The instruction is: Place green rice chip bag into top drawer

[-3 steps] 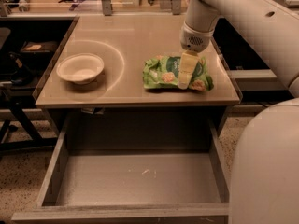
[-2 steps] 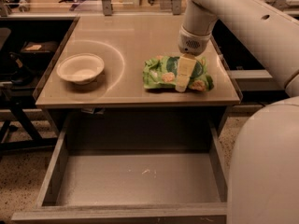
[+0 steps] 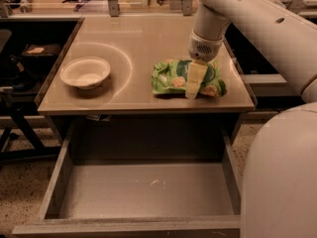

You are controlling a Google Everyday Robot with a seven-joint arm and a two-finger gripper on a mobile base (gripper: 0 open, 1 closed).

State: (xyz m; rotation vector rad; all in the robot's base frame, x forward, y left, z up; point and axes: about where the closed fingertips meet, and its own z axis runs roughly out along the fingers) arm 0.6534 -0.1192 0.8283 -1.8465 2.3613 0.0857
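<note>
Up top sits a flat tan table [image 3: 148,43]. A white bowl [image 3: 85,72] rests on its left side. On the right side, near the front edge, lies the green rice chip bag [image 3: 171,78]. It is bright green and crinkly, with pictures of round tan chips on it. The bag lies flat on the table, well apart from the bowl.

A big white arm [image 3: 237,14] reaches down from the top right corner. At its end is the claw [image 3: 194,86]. The claw points down and sits right on the middle of the bag, touching it. A pale yellow part of the claw lies across the front of the bag. You cannot tell if the claw is spread or pinching the bag.

Below the table, the top drawer [image 3: 124,192] is pulled out wide toward the front. Its floor is grey and scuffed, with a small pale mark near the middle. The bag is up on the table, not in the drawer. The robot's round white body [image 3: 282,172] fills the lower right corner.
</note>
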